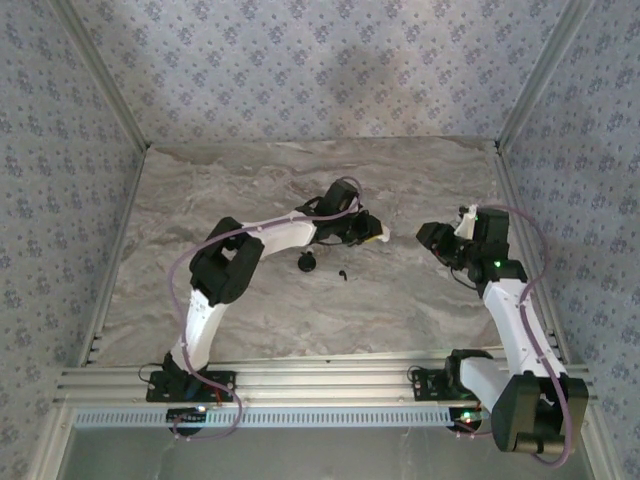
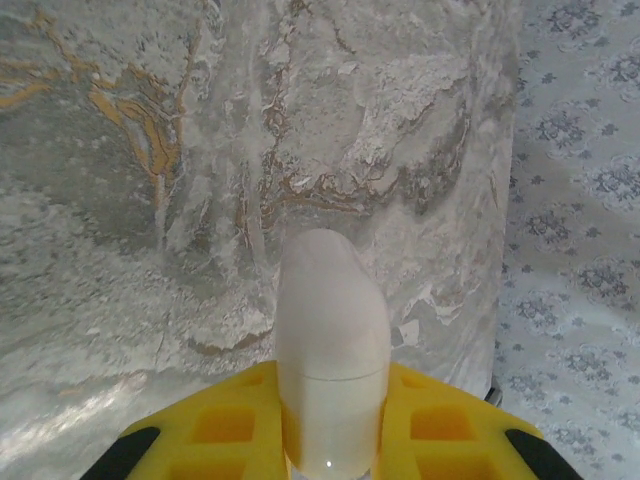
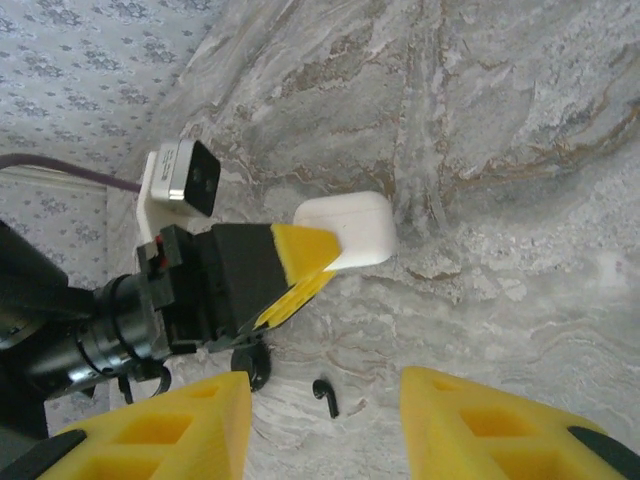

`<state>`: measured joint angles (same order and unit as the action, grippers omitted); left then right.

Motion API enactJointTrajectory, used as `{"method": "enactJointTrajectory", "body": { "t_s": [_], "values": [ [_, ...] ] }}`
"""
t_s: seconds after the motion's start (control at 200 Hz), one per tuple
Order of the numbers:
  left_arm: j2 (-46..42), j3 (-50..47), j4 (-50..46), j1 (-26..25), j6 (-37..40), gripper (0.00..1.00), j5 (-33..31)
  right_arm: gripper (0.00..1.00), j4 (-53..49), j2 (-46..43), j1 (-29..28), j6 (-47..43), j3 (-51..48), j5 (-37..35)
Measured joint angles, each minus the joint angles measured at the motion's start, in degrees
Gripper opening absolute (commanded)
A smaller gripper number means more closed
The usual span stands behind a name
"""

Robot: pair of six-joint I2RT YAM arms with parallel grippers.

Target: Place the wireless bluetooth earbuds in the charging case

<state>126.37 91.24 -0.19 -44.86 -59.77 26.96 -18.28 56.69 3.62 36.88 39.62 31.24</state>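
Note:
A white charging case [image 2: 332, 330] is clamped between the yellow fingers of my left gripper [image 2: 332, 375], which is shut on it. It is held just above the marble table near the middle [image 1: 378, 236]. In the right wrist view the same case [image 3: 355, 225] sticks out past the left gripper's fingers [image 3: 305, 255]. One black earbud [image 3: 325, 397] lies loose on the table [image 1: 343, 274], below the case. My right gripper [image 3: 322, 380] hovers to the right of it, open, with nothing between its fingers. The right gripper [image 1: 440, 245] sits right of the case.
A small black case [image 1: 306, 262] rests on the table left of the black earbud, partly hidden behind the left gripper [image 3: 250, 365]. Patterned walls close in the marble table [image 1: 250, 190] at the back and both sides.

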Motion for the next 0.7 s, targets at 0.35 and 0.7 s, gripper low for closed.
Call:
{"method": "enactJointTrajectory", "body": {
  "t_s": [0.35,0.7],
  "values": [
    [5.3,7.5,-4.1,-1.1,-4.0,0.13,0.0,0.44,-0.3,-0.5,0.0,0.0,-0.5,0.0],
    [6.3,10.8,-9.7,-1.3,-3.9,0.15,-0.5,0.44,-0.3,-0.5,0.0,0.0,-0.5,0.7]
  ]
}}
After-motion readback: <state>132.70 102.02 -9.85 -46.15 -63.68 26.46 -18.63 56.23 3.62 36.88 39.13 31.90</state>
